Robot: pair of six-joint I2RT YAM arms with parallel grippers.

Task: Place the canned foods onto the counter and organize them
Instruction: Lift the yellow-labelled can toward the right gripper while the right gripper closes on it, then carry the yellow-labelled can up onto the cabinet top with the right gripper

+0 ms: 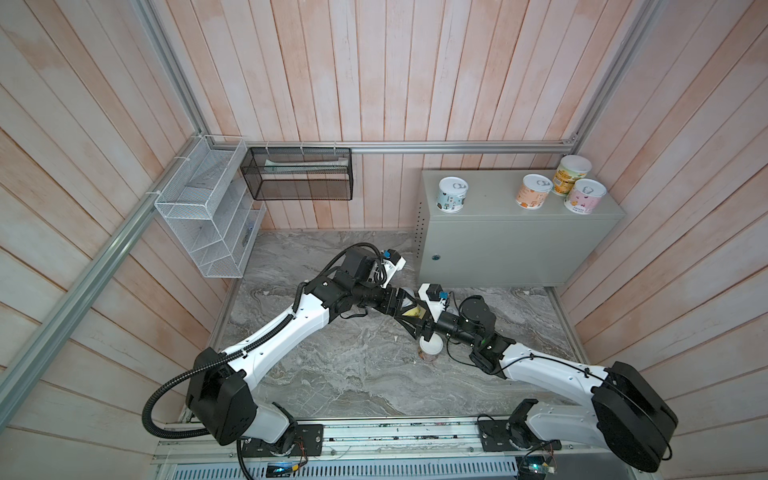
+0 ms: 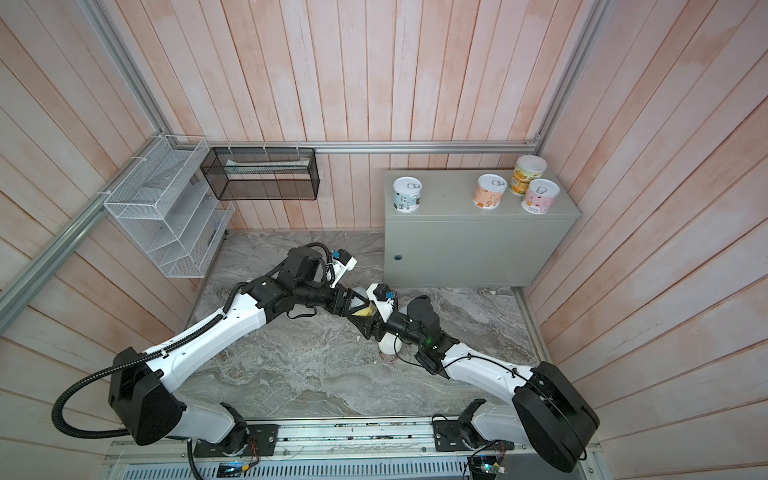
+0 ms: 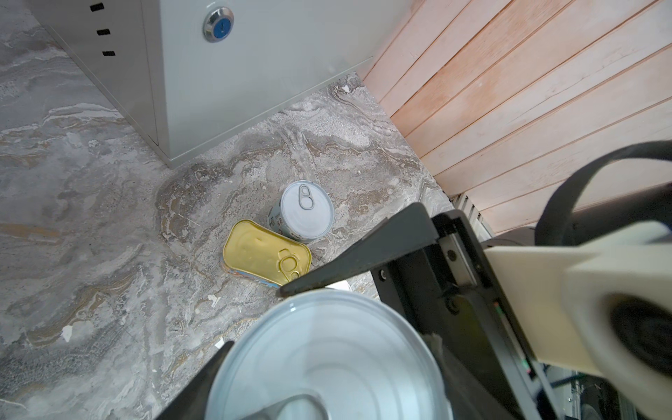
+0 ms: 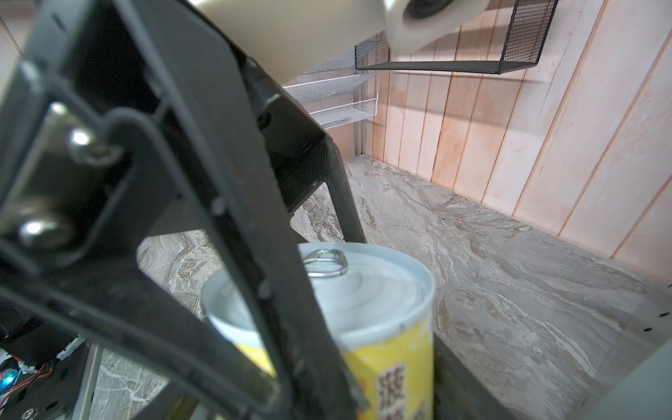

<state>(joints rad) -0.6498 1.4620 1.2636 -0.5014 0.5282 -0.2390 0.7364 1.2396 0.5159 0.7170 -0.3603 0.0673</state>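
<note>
Standing at the back right in both top views, the bench [image 1: 490, 199] is seen with four cans [image 1: 534, 191] already upright on its top. One is alone toward the left end and three are bunched at the right end, the pink one close to the front edge. A wide bare stretch is left between the lone can and the cluster, and that is judged the best room for the next placing. The front lip and the wall behind are the edges to be minded.

Below, the marbled slab [image 1: 332, 374] lies open on the left. Two more are parked near the bench front: a gold-topped flat tin [image 3: 267, 260] and, just beside it, a round tin [image 3: 307, 211].

Now the step in hand, judged a hand-over at mid-slab. A yellow can [image 4: 382, 327] is held upright between the left fingers [image 3: 196, 385], set wide upon it. One of the right fingers [image 3: 363, 254] lies just beside its rim. A grip is made there too, and the can hangs clear of the slab.

Next, a firm hold by the right side is to be kept as the left is let go. Quarters are tight, so a straight lift is wanted, clear of the two parked tins and up over the front lip.
</note>
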